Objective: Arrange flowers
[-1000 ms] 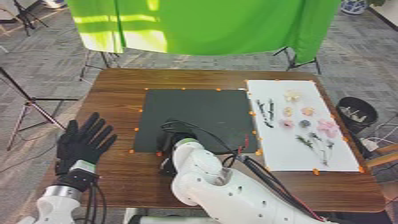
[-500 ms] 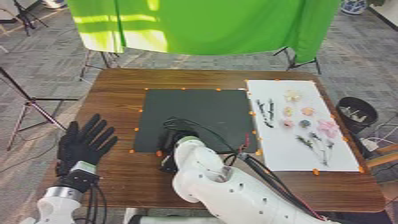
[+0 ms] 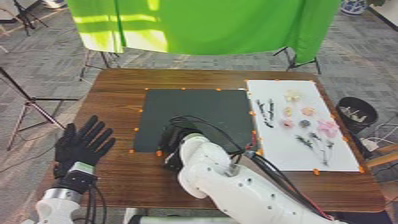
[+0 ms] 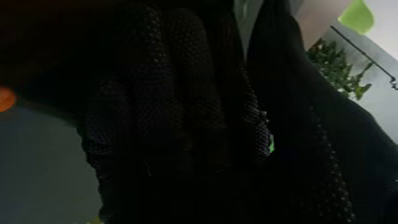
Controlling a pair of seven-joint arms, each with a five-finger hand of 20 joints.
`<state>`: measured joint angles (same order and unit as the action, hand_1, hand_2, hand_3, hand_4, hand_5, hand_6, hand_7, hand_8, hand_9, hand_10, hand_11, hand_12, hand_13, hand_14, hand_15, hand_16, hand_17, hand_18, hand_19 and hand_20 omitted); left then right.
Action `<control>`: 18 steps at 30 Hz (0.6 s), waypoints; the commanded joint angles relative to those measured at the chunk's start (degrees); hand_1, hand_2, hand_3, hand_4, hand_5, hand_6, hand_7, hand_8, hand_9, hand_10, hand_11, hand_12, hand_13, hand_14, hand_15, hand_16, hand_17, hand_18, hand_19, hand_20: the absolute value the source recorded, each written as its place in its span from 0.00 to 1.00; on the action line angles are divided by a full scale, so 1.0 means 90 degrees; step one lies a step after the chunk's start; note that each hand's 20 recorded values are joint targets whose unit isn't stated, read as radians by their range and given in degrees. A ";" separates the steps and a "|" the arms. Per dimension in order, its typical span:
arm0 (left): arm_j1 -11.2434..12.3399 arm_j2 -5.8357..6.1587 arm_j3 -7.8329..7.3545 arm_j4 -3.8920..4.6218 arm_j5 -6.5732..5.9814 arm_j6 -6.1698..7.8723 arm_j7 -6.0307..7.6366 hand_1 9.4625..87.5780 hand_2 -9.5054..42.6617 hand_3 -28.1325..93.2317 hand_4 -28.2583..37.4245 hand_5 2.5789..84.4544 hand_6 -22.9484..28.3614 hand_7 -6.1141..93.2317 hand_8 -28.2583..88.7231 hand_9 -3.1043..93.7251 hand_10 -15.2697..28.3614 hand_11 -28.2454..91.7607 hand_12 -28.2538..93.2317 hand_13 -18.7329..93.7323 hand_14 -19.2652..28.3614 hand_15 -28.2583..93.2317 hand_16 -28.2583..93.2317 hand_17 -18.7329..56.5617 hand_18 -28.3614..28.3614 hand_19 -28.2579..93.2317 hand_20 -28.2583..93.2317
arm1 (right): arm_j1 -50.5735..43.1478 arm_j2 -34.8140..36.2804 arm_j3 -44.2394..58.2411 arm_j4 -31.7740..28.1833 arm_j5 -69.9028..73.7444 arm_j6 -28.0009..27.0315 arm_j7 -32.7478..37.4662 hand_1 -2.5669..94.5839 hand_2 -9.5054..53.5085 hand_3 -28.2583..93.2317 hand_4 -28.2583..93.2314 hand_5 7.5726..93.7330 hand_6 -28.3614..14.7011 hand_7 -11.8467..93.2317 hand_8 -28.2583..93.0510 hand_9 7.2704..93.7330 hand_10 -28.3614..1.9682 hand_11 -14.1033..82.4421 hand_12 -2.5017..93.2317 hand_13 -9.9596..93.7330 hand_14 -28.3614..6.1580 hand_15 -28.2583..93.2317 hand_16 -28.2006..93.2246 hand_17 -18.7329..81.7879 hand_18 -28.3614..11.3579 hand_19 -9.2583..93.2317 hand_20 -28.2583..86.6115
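My right hand (image 3: 172,144) is over the lower left part of the black mat (image 3: 194,103), partly hidden by its own arm and cables. In the right wrist view my right hand (image 4: 187,115) is very dark, and whether it holds anything cannot be told. My left hand (image 3: 78,150) is held open above the table, left of the mat. On the white sheet (image 3: 284,159) are dark twigs (image 3: 267,112), a pale flower (image 3: 292,95), small peach flowers (image 3: 308,111), a pink flower (image 3: 328,128), a grey-blue flower (image 3: 305,123) and thin-stemmed sprigs (image 3: 321,150).
Orange tape marks edge the mat and the sheet on the brown table (image 3: 124,90). A black bin (image 3: 357,107) stands beyond the table's right edge. A green cloth (image 3: 209,27) hangs behind the table. Greenery (image 4: 342,70) shows past my hand in the right wrist view.
My right hand and forearm have shifted slightly to the right over the mat. My left hand has moved very little, and the flowers lie as before.
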<state>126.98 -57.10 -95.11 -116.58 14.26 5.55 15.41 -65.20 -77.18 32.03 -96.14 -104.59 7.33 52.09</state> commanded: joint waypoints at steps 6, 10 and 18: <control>0.0208 -0.0194 -0.0145 -0.0041 0.0018 -0.0104 0.0085 0.16 0.49 0.77 0.00 0.39 0.62 0.11 0.19 0.28 0.67 0.35 0.30 0.30 0.74 0.40 0.19 0.15 0.74 0.46 0.28 | -0.0439 0.1128 0.0886 -0.1244 -0.0806 0.0310 -0.0494 0.37 0.00 0.85 0.10 0.79 0.48 0.23 0.16 0.89 0.31 0.35 0.21 0.87 0.42 0.57 0.40 0.61 0.10 1.00 0.34; 0.0237 -0.0256 -0.0288 -0.0053 0.0340 -0.0336 0.0047 0.17 0.48 0.77 0.00 0.39 0.62 0.11 0.19 0.28 0.67 0.34 0.30 0.30 0.73 0.40 0.19 0.15 0.74 0.45 0.28 | -0.0908 0.1829 0.1603 -0.1863 -0.1173 0.0265 -0.0521 0.33 0.00 0.85 0.09 0.78 0.46 0.21 0.15 0.87 0.29 0.34 0.21 0.86 0.40 0.56 0.40 0.60 0.09 0.99 0.33; 0.0319 -0.0226 -0.0383 -0.0119 0.0317 -0.0346 0.0524 0.17 0.48 0.76 0.00 0.39 0.61 0.10 0.19 0.28 0.66 0.33 0.29 0.30 0.72 0.38 0.19 0.15 0.74 0.44 0.28 | -0.2378 0.3188 0.3481 -0.2692 -0.2080 0.0012 0.0326 0.34 0.00 0.82 0.08 0.70 0.45 0.20 0.16 0.78 0.27 0.31 0.21 0.81 0.38 0.56 0.40 0.58 0.10 0.98 0.33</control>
<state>128.55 -59.20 -98.12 -116.61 17.35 2.81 16.30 -76.33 -61.04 50.79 -117.26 -117.32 9.19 48.94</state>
